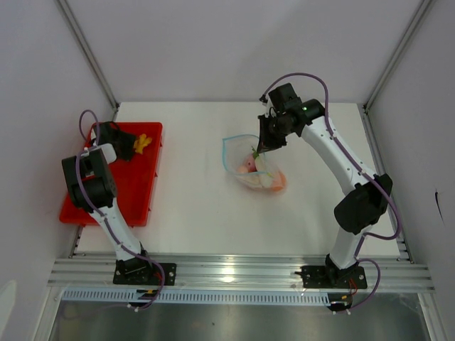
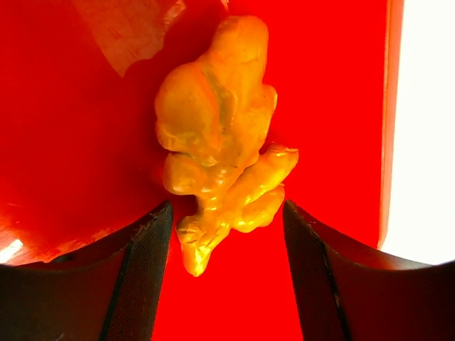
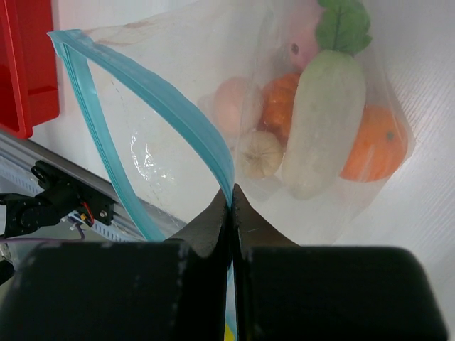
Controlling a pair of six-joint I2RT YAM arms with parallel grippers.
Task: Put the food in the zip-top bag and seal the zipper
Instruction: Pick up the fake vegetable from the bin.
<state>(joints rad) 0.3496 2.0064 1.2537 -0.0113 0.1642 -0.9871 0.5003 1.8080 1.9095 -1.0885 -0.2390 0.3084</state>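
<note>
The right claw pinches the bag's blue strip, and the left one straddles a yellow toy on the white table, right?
Wrong surface: the left wrist view shows the yellow toy lying on the red tray. The rest holds.

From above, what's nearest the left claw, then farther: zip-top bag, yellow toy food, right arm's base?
1. yellow toy food, at the left claw, on the red tray.
2. zip-top bag, mid-table, rightward.
3. right arm's base, near edge, far right.

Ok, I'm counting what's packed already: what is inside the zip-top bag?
Inside the zip-top bag: a white radish-like piece with green leaves, two orange pieces, a peach one, a small beige one. Anything beneath them is covered.
</note>
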